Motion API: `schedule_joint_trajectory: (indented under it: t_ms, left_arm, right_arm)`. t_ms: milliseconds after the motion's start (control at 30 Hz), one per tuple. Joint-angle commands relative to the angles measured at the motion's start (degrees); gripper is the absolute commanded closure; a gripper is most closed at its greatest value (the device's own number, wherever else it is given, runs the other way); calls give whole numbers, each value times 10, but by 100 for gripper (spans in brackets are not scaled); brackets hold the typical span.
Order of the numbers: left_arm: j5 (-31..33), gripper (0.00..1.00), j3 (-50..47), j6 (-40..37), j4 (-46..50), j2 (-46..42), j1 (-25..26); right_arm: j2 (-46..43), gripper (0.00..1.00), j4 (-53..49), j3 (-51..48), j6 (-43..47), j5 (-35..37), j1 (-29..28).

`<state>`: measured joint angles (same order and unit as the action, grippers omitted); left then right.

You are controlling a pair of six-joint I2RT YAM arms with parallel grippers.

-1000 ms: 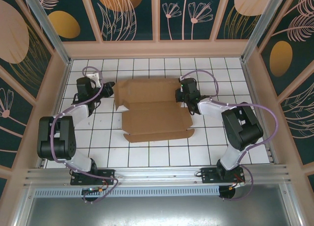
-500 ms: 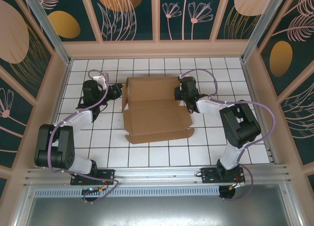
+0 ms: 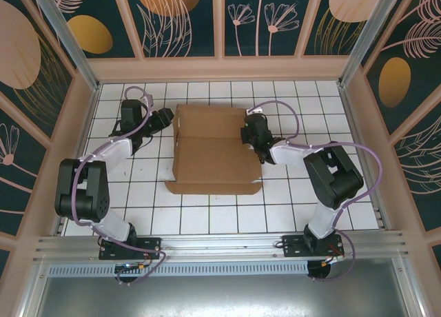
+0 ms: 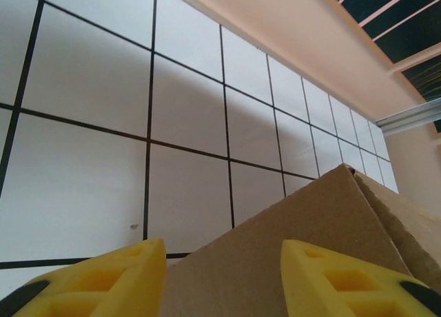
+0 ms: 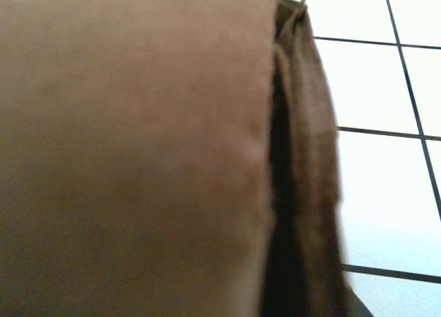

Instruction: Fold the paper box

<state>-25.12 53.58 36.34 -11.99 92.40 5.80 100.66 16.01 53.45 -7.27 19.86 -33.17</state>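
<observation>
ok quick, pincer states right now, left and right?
Left pincer: open, box edge between its fingers.
Right pincer: closed, at the box's right edge; grip cannot be told.

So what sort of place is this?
Probably an enclosed robot test cell: a white tiled floor with black grid lines, dark teal floral wall panels in pale frames, and an aluminium rail at the near edge.

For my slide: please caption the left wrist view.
Left tool's yellow fingers, apart, at the paper box's edge over white tiles.

Overhead view looks down from behind; wrist views, close-up, share the paper box [image 3: 213,148].
</observation>
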Motion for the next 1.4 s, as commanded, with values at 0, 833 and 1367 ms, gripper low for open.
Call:
schedule_joint_trajectory:
  t_ms: [0, 833, 1367]
  left_arm:
    - [-26, 52, 35, -7, 30, 17, 3]
    - [78, 55, -35, 32, 65, -32, -111]
    - [32, 53, -25, -18, 54, 51, -110]
  right_arm:
    - [19, 100, -18, -19, 26, 37, -14]
    - [36, 100, -140, 78, 25, -67, 46]
    - [150, 100, -262, 214, 42, -160, 76]
